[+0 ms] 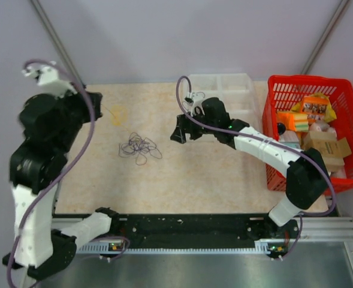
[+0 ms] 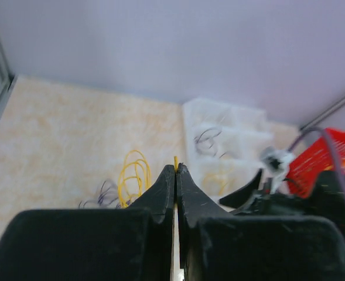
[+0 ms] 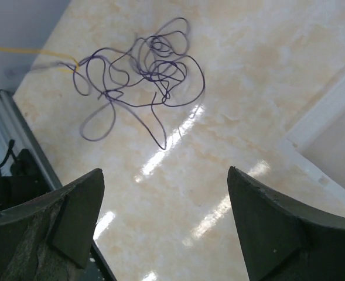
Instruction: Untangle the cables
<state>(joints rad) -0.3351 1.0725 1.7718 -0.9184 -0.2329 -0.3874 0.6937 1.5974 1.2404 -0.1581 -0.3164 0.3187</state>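
Nearest me, the small loopy tangle of thin dark purple cables lay flat on the beige marbled surface, roughly midway between the two arms and touching neither. It spread a little wider across than deep, and in the right wrist view one purple strand trailed off towards the left arm's side.

Next out, the right hand hovered above bare surface with its fingers spread wide and nothing between them. From that hand the tangle sat ahead and off to the left, so the gap was not yet lined up over it. I judged this hand the nearer of the two, and the free one. The coming move would turn on swinging it left to the hanging yellow cable.

Further back on the left, the left hand was pinched tight, and a thin yellow cable poked its tip out between the fingertips. Yellow loops hung in the air below it, with a few purple strands on the surface behind them. Those loops belonged to the held cable.

Farthest off stood the white plastic divided tray, with what looked like some dark wire in one compartment, and to its right the red mesh basket of packaged goods.
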